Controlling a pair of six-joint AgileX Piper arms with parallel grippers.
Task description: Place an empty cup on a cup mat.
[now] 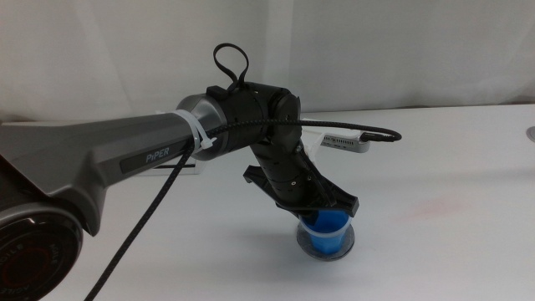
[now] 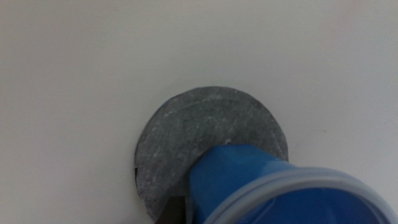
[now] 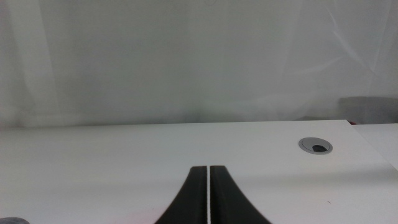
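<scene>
Cup's basically on the mat, looks like the set-down step

In the middle view the left gripper (image 1: 328,219) sits lower center of the frame, hanging over the cup (image 1: 326,234), which rests on or just above the cup mat (image 1: 348,243) on the white table (image 1: 451,217). The left wrist view has the cup (image 2: 249,180) filling the lower right, over the mat (image 2: 180,137); I can't tell if the jaws are clamped on it or already loose, they're hidden. The right gripper (image 3: 208,199) waits off to the side, jaws pressed together, holding nothing. My guess for the next move: make sure the base is flat and centered, let go gently, then lift straight up so it doesn't tip.
</scene>
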